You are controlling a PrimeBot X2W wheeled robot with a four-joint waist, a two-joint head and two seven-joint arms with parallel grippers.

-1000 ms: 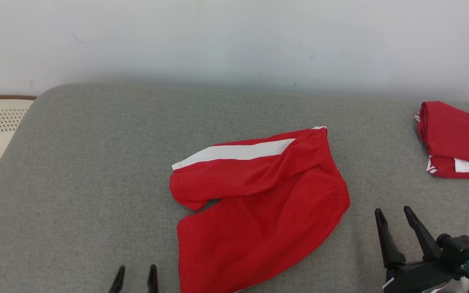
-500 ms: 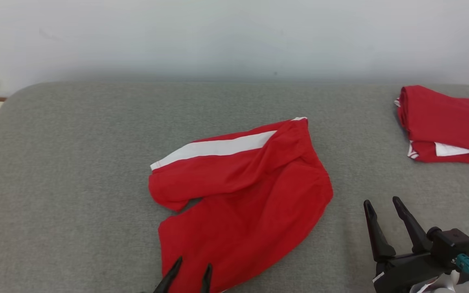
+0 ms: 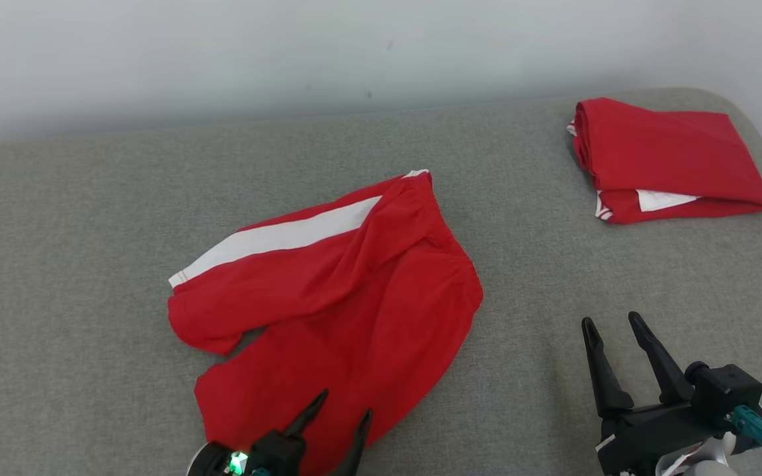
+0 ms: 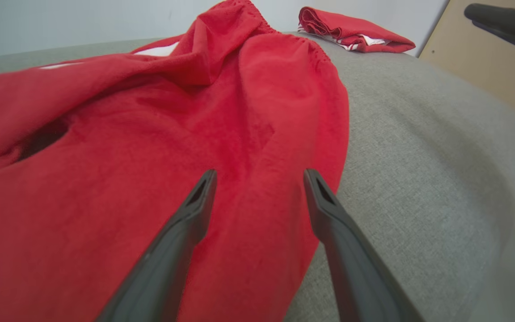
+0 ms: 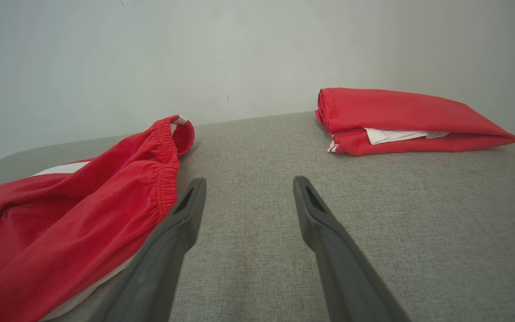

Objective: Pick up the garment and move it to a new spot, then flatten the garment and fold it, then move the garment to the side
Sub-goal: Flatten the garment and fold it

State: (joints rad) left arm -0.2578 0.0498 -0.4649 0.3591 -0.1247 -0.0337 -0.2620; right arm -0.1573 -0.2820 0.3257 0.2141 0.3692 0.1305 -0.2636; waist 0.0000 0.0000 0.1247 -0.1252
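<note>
Right now the crumpled red shorts with a white side stripe (image 3: 354, 297) are lying near the middle of the grey upholstered cushion (image 3: 90, 198), one leg running down to its front edge. The left gripper (image 3: 344, 404) is hanging over that near leg with its fingers fully apart and nothing between them; whether the tips are touching the cloth is not clear. The right gripper (image 3: 610, 320) is hovering over bare grey fabric just right of the gathered elastic waistband (image 5: 166, 174), spread about as wide and also empty.

The shorts are looking thin, light and limp, so they are likely to sag and drag when lifted. The waistband and the leg hems, being thicker, are probably offering the firmest pinch.

A folded red garment with white trim (image 3: 659, 152) is taking up the far right corner, and the cushion is rounding off at its right edge. The bare left half is offering the widest room for spreading and folding.
</note>
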